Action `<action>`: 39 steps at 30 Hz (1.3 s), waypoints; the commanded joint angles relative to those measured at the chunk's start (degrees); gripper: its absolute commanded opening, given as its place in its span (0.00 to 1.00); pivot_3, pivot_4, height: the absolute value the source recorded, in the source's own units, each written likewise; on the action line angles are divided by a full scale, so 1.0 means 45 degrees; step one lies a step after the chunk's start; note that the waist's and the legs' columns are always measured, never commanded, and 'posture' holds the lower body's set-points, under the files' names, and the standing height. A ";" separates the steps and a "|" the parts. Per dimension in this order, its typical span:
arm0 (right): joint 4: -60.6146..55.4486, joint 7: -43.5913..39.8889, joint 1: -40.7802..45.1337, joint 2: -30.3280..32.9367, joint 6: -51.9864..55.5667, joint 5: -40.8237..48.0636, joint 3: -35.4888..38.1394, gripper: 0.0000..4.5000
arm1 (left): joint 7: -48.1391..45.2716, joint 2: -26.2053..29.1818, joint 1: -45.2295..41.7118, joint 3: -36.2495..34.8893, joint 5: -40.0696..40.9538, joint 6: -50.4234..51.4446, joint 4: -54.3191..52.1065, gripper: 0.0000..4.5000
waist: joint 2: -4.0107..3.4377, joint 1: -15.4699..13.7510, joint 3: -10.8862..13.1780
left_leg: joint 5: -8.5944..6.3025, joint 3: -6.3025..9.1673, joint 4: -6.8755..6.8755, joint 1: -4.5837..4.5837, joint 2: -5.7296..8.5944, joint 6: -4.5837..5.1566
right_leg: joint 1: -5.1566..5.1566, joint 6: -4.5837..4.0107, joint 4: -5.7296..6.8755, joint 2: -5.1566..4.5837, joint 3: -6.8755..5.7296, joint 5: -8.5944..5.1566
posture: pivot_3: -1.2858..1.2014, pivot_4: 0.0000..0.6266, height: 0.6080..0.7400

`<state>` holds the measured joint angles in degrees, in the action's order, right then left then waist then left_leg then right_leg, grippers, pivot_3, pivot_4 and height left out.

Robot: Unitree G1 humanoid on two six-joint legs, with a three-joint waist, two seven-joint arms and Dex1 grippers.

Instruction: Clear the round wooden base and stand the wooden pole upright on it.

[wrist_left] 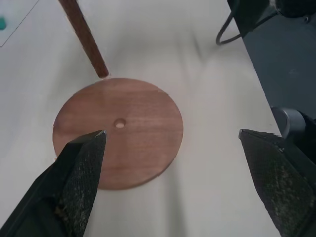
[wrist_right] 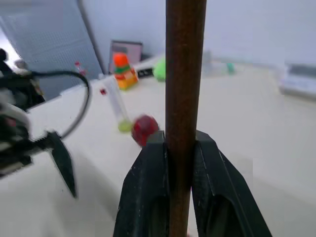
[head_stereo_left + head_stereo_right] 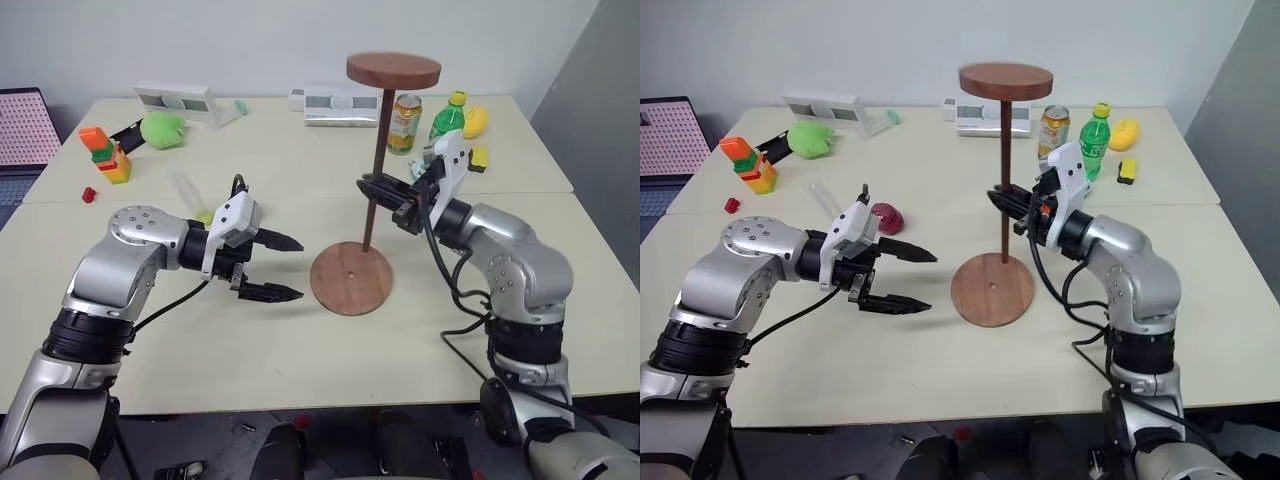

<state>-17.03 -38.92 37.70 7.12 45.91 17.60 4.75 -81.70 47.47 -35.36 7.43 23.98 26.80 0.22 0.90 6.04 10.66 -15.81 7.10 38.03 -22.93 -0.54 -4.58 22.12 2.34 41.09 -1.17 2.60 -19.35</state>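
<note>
Right wrist view: right gripper (image 2: 180, 148) clamps the wooden pole (image 3: 378, 170) mid-shaft, upright, disc end up, foot at the rim of the round wooden base (image 3: 350, 278) on the bench (image 3: 300, 330). Left gripper (image 3: 272, 266) wide open, empty. Pole looks stiff, light, top-heavy; gripping low should steady it.

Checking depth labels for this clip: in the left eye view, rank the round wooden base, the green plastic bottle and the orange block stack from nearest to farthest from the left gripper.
1. Round wooden base: just right of the open left gripper.
2. Orange block stack: far left of the table.
3. Green plastic bottle: far right, beside the can.
</note>
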 commanded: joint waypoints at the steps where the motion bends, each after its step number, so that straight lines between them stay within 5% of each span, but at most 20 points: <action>1: -0.0858 0.0390 -0.1055 -0.0451 -0.1596 0.0071 -0.1144 0.05 | 0.0082 0.0147 0.0278 -0.0333 0.0098 -0.0099 -0.0495 1.00 | 0.0001 0.0004 -0.0001 | 0.0000 -0.0001 -0.0001 0.0002 -0.0001 0.0000 | 0.0000 0.0000 0.0001 0.0000 0.0001 0.0000 | 0.52 0.24 1.00; 21: 0.1124 0.0917 -0.3309 0.0650 -0.5599 -0.1296 -0.3129 0.05 | 0.0294 0.0131 0.0707 -0.0328 0.0342 0.0315 -0.1353 1.00 | 0.0005 -0.0048 -0.0004 | -0.0001 -0.0005 -0.0008 0.0016 -0.0004 0.0002 | -0.0012 0.0000 -0.0004 0.0006 0.0009 0.0000 | 0.52 0.24 1.00; 39: 0.1150 0.0898 -0.3931 0.1247 -0.5448 -0.0879 -0.3204 0.05 | 0.0260 0.0150 0.0761 -0.0343 0.0365 0.0326 -0.1414 1.00 | 0.0007 -0.0278 -0.0015 | -0.0022 0.0000 -0.0012 0.0084 -0.0004 0.0039 | -0.0092 0.0000 -0.0025 0.0006 0.0002 0.0000 | 0.52 0.24 1.00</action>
<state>-12.44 -34.12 22.30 11.27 18.41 13.22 -9.10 -80.56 47.46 -31.70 7.30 24.81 28.43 -4.26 0.93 4.79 10.59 -15.92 7.10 37.97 -22.53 -0.56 -4.39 21.70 2.34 40.97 -1.14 2.61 -19.35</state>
